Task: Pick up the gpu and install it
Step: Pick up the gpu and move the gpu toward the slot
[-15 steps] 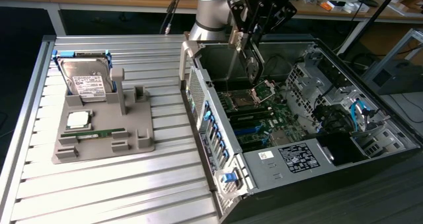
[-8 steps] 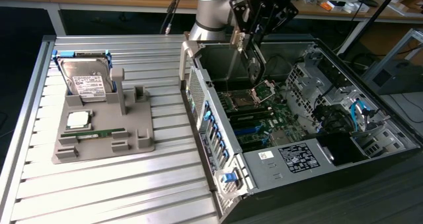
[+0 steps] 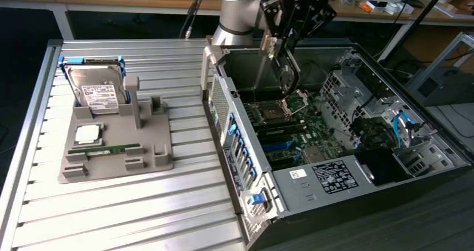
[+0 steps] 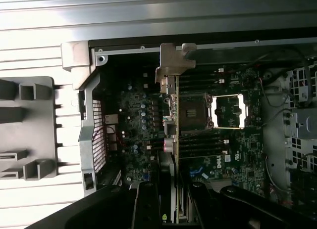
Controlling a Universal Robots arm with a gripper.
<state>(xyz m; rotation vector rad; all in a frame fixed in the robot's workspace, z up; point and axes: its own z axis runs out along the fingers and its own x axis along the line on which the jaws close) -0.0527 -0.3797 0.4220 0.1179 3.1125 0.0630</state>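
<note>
Dark gpu (image 4: 171, 120) is off the worktop (image 3: 133, 212), claw (image 3: 283, 48) clamped on it above the open case (image 3: 238, 167), not seated yet.

Arm (image 3: 235, 18) reaching down, gripper (image 3: 281, 40) pointing downward, fingers (image 4: 146, 204) clamped partway
</note>
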